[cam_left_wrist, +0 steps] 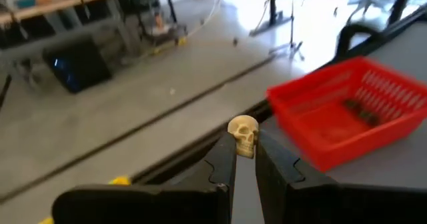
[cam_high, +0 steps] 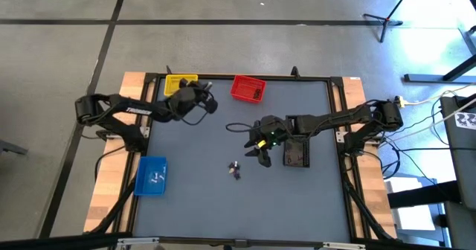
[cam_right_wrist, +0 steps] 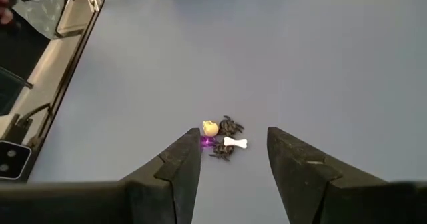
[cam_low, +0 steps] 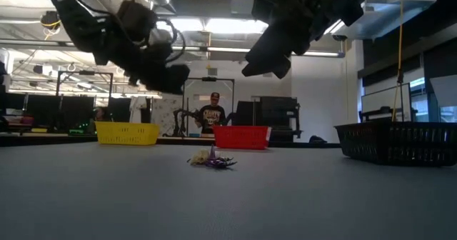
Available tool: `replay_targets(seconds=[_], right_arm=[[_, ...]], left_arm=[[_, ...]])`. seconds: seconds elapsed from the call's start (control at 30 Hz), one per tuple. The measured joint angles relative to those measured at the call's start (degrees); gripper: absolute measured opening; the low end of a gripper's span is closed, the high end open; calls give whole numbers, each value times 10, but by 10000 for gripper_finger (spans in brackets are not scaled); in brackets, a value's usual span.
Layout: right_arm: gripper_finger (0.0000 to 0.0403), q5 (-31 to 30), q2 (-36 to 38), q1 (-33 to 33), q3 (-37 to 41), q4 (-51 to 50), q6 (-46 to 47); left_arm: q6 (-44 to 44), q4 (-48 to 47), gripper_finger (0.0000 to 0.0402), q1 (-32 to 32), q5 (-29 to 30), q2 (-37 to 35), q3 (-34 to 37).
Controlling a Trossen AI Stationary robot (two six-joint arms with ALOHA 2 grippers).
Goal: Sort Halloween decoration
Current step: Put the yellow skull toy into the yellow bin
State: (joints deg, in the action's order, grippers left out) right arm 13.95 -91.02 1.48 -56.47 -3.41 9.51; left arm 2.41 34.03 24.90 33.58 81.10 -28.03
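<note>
While my left gripper (cam_left_wrist: 244,159) was pinched shut on a pale tan skull (cam_left_wrist: 243,136), the rest of the trinkets (cam_high: 235,170) sat in one small pile near the middle of the gray table (cam_high: 201,198). Skull was clamped between the two fingertips (cam_left_wrist: 225,163), upright, facing back toward the wrist camera. Left gripper (cam_high: 199,97) was up off the table at the far side, just beside the yellow bin (cam_high: 175,83) and not far from the red bin (cam_high: 248,88). From the left wrist, the red bin (cam_left_wrist: 347,111) was to the right of the skull with a few dark bits lying in it; too blurred to tell what they were.

Pile from the right wrist: another tan skull (cam_right_wrist: 210,128), a white bone (cam_right_wrist: 235,143), dark spidery pieces (cam_right_wrist: 231,125) and a purple one (cam_right_wrist: 206,141), all touching or just beside each other. Low view showed the same pile (cam_low: 211,159) on the tabletop, in front of the red bin (cam_low: 241,136).

My right gripper (cam_right_wrist: 228,159) hung above that pile with its fingers partly open, holding nothing. In the overhead view it (cam_high: 260,150) was just right of the pile, next to the black bin (cam_high: 295,153). Blue bin (cam_high: 152,176) sat well apart at the left edge of the table, with small white bits in it.

A person (cam_low: 212,114) stood in the room beyond the table.
</note>
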Motion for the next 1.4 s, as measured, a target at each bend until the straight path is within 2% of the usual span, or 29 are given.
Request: replay_targets(seconds=[0.17, 0.33, 0.53, 0.67, 0.9, 1.4], right_arm=[[172, 0, 0, 0, 0, -12, -16], [172, -3, 0, 0, 0, -20, -37], [172, -52, 0, 0, 0, -24, -55], [172, -76, 0, 0, 0, -25, -55], [172, -78, 0, 0, 0, -26, -55], [172, -78, 0, 1, 0, -26, -53]], left_arm=[[19, -62, 27, 39, -17, -13, 0], [23, -124, 27, 59, -17, -66, 0], [85, -251, 27, 70, -17, -143, 0], [95, -322, 27, 79, -17, -163, 0], [92, -355, 27, 97, -17, -153, 0], [91, -353, 27, 127, -12, -151, 0]])
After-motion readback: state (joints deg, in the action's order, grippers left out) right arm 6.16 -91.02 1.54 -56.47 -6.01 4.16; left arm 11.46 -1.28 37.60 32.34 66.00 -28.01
